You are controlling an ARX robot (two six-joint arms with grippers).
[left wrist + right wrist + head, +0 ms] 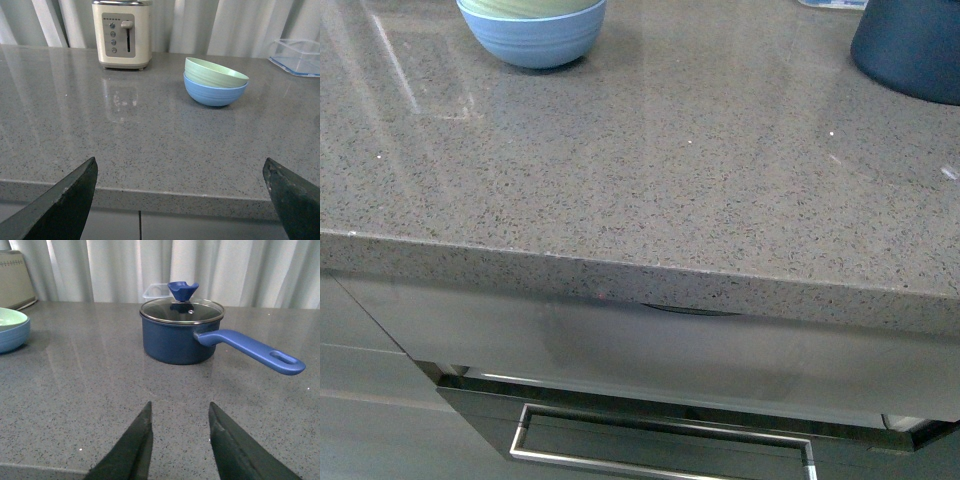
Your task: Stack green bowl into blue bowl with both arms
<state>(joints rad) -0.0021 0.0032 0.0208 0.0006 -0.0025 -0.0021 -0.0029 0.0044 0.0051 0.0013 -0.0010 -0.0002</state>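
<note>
While the green bowl [216, 72] sat tilted inside the blue bowl [214, 95] well back on the desk [650, 170], my left hand [182, 200] hung wide open at the desk's near edge; my right hand [177, 442] was parted more narrowly, facing the navy saucepan [177, 337]; both held nothing; those bowls looked light, stiff and matte, so I judged the rim the place to pinch.

No lettering, brand, number or sign is legible anywhere on the counter; the cream toaster's [121, 34] control panel, well beyond the left gripper [182, 200], carries only small button markings too tiny to read.
</note>
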